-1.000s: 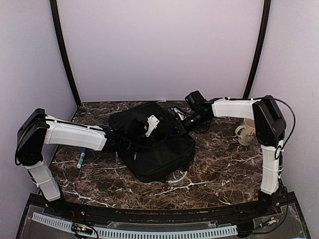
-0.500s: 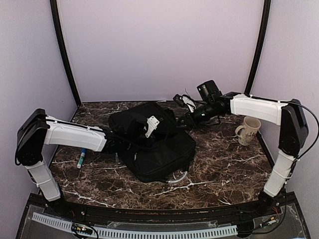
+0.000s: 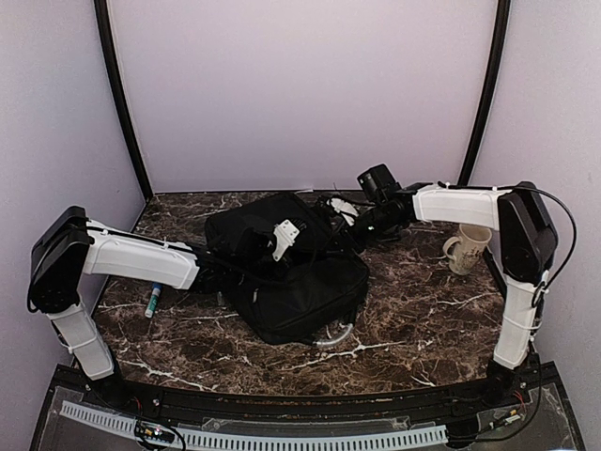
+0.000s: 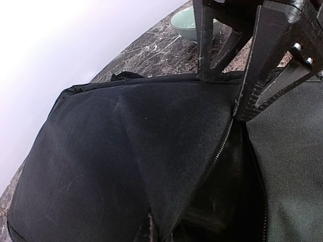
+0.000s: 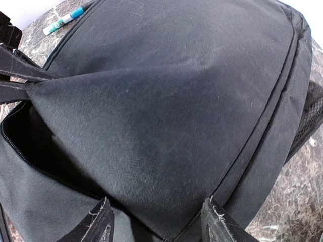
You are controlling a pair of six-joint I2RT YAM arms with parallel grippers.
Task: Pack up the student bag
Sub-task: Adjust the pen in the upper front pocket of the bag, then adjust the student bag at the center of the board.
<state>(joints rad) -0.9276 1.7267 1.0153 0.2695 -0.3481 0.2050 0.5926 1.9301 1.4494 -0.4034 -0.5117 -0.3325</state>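
The student bag point(image 3: 296, 282) lies flat in the middle of the table, a large black backpack with its zipper point(image 4: 222, 146) partly undone. My left gripper point(image 3: 302, 242) is shut on the bag's upper flap and holds the cloth up like a tent; its dark fingers point(image 5: 17, 80) show at the left edge of the right wrist view. My right gripper point(image 5: 159, 227) hovers open at the bag's far right edge, with bag cloth but no grip between its fingers point(image 4: 257, 70). Nothing can be made out in the dark opening point(image 4: 227, 201).
A blue-and-white marker point(image 3: 153, 301) lies on the marble left of the bag, also seen as the marker point(image 5: 63, 19). A pale mug point(image 3: 465, 249) stands at the right, near the right arm. The bag's grey loop handle point(image 3: 333, 336) sticks out toward the front.
My right gripper has opened, and its arm swung up and back, then settled again at the bag's far edge. The left arm and the bag have stayed put.
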